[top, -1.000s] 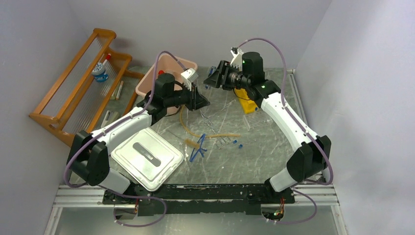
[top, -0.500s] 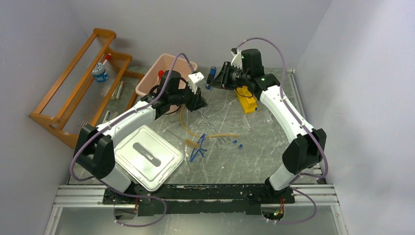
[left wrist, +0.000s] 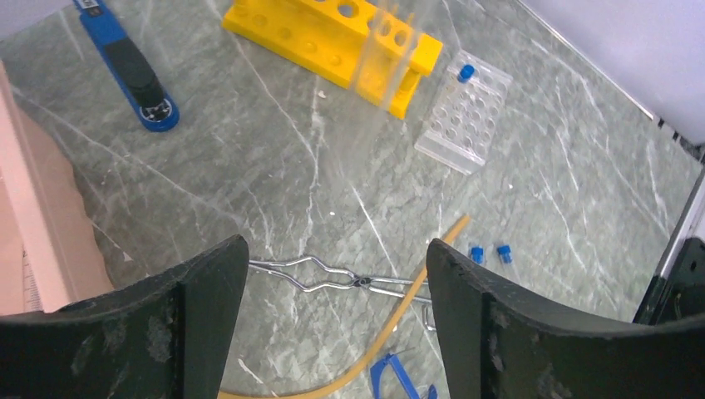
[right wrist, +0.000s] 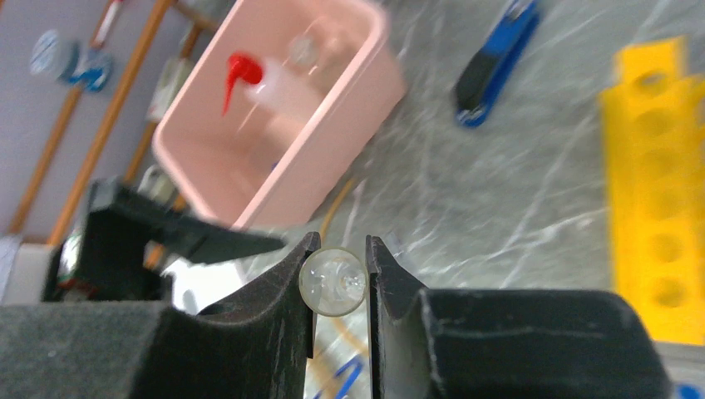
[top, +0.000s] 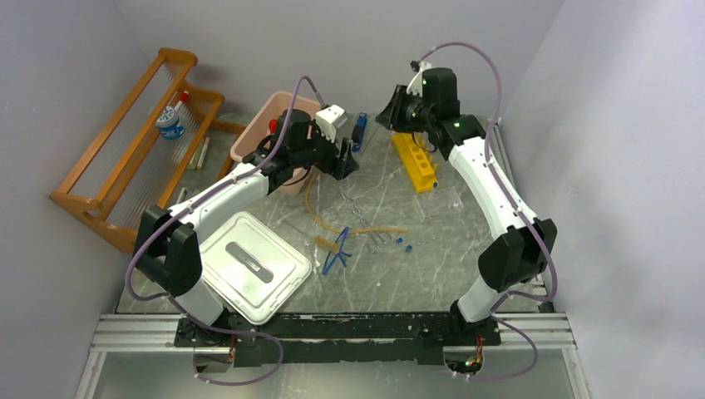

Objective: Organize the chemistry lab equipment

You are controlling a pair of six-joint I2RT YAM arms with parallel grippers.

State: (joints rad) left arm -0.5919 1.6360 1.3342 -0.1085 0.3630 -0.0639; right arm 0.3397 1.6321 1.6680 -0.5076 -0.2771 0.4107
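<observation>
My right gripper (right wrist: 342,243) is shut on a clear tube (right wrist: 332,283), seen end-on between its pads; in the top view this gripper (top: 391,112) hangs above the far end of the yellow rack (top: 414,162). My left gripper (left wrist: 337,245) is open and holds nothing, hovering beside the pink tub (top: 287,106). Below it lie thin metal tongs (left wrist: 332,273), a tan hose (left wrist: 416,291), blue plastic tongs (left wrist: 399,378) and two blue caps (left wrist: 476,253). A red-capped squeeze bottle (right wrist: 249,75) lies in the tub.
A grey-white lid (top: 249,266) lies near the left arm's base. The wooden rack (top: 125,158) stands at far left. A blue and black tool (left wrist: 133,71) lies by the tub. A clear holed block (left wrist: 465,112) with one blue-capped tube sits by the near end of the yellow rack.
The two grippers met over the middle; the right one shut on the clear tube, the left one opened and let go. The right arm has drawn back right, toward the yellow rack.
</observation>
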